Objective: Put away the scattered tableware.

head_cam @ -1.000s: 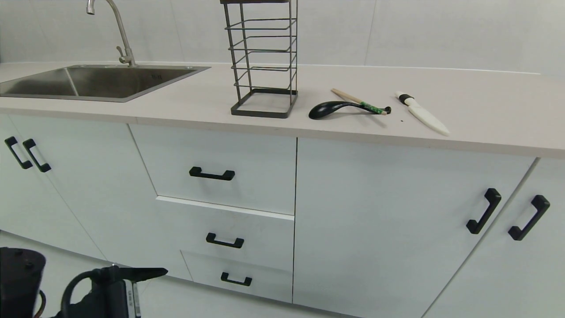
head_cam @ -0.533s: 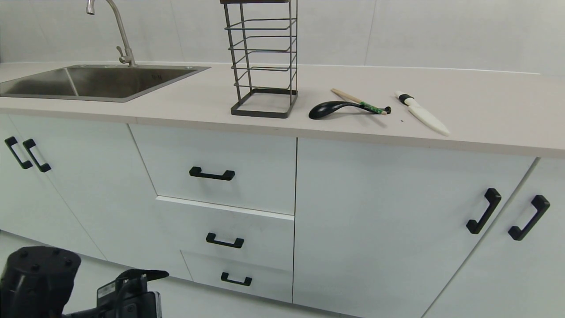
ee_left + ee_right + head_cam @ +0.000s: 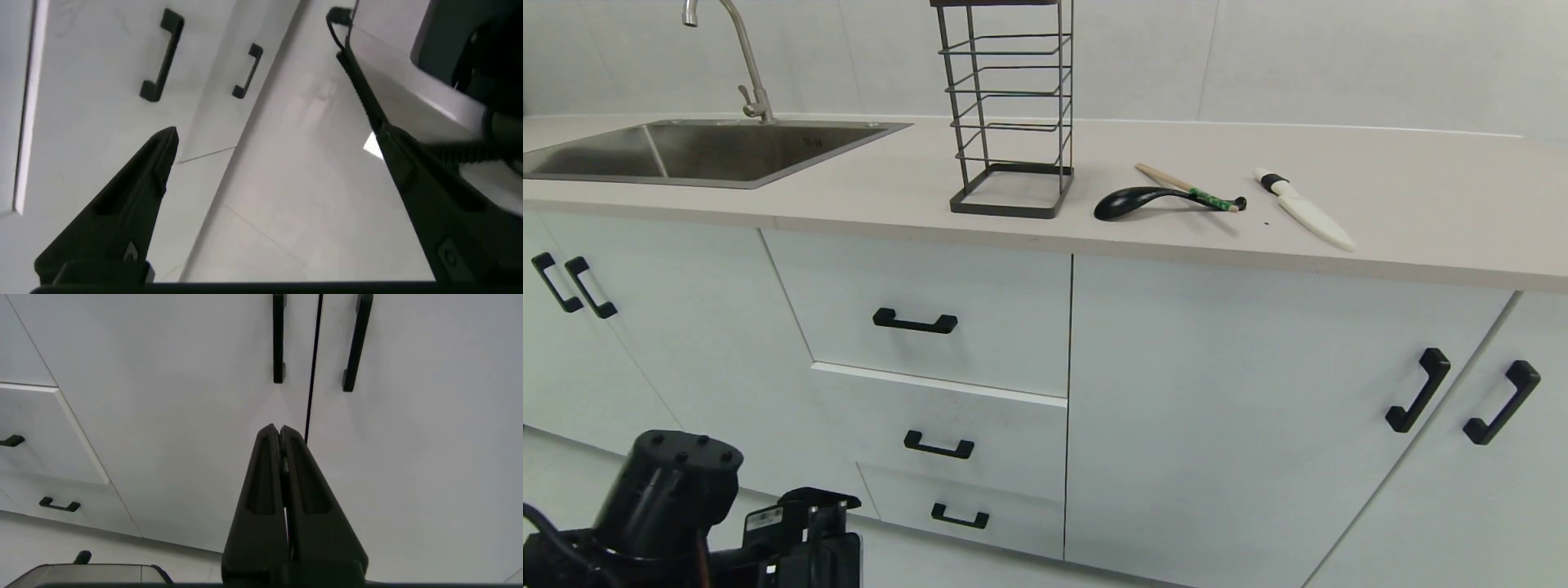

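Note:
A black spoon [image 3: 1131, 202] lies on the counter, with a pair of chopsticks [image 3: 1183, 185] crossing its handle. To their right lies a white knife [image 3: 1304, 210] with a black band. A tall black wire rack [image 3: 1011, 106] stands to the spoon's left. My left arm [image 3: 670, 490] is low at the bottom left, well below the counter. Its left gripper [image 3: 257, 82] is open and holds nothing, in front of the lower drawers and the floor. My right gripper [image 3: 280, 431] is shut on nothing, facing cabinet doors.
A steel sink [image 3: 703, 151] with a faucet [image 3: 743, 57] is set in the counter at the left. Below are white cabinet doors and three drawers with black handles [image 3: 915, 322]. Two door handles [image 3: 278, 339] hang beyond the right gripper.
The left arm has moved down and shifted to the right at the bottom left of the head view. The tableware on the counter has not moved.

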`<state>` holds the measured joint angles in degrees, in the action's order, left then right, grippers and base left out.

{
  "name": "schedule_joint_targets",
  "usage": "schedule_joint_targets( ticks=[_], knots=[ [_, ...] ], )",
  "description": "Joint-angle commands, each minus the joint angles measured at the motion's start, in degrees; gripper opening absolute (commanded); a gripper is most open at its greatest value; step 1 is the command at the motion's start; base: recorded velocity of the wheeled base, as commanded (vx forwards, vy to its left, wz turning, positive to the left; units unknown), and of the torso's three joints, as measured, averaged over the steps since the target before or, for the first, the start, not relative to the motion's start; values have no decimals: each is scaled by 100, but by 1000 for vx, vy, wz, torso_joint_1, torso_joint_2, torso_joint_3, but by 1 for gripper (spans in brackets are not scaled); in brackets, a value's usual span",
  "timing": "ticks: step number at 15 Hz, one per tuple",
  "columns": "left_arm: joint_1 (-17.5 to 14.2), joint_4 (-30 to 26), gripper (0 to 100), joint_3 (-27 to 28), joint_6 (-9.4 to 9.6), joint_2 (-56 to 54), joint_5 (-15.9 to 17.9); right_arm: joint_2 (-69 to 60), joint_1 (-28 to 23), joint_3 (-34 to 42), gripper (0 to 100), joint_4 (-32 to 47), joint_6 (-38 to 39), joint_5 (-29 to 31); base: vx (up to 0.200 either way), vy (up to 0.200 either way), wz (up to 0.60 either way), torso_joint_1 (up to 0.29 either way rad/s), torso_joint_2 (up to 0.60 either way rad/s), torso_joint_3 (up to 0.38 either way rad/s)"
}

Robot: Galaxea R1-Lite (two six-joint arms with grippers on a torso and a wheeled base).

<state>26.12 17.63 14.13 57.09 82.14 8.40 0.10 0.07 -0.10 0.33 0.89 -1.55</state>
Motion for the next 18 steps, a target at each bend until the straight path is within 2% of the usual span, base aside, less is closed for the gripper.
schedule_joint_targets(
  ticks=[1,2,4,7,10,11,12,13,18],
  knots=[
    [-20,30,100,81,329,584,4,8,1,1,0,2,-1,-3,0,0,0,0,0,0],
    [-20,39,100,169,417,733,4,8,1,1,0,2,-1,-3,0,0,0,0,0,0],
    [-37,48,100,301,426,962,4,8,1,1,0,2,-1,-3,0,0,0,0,0,0],
    [-336,48,100,538,470,1261,30,8,1,1,0,2,-1,-3,0,0,0,0,0,0],
    [-661,39,100,960,1068,1867,65,8,1,1,0,2,-1,-3,0,0,0,0,0,0],
    [-705,48,100,1118,1314,2104,65,8,1,1,0,2,-1,-3,0,0,0,0,0,0],
    [-714,48,100,1189,1410,2201,74,8,1,1,0,2,-1,-3,0,0,0,0,0,0],
    [-714,57,100,1356,1630,2526,180,8,1,1,0,2,-1,-3,0,0,0,0,0,0],
    [-705,514,100,1637,1639,3098,188,8,1,1,0,2,-1,-3,0,0,0,0,0,0]
  ],
)
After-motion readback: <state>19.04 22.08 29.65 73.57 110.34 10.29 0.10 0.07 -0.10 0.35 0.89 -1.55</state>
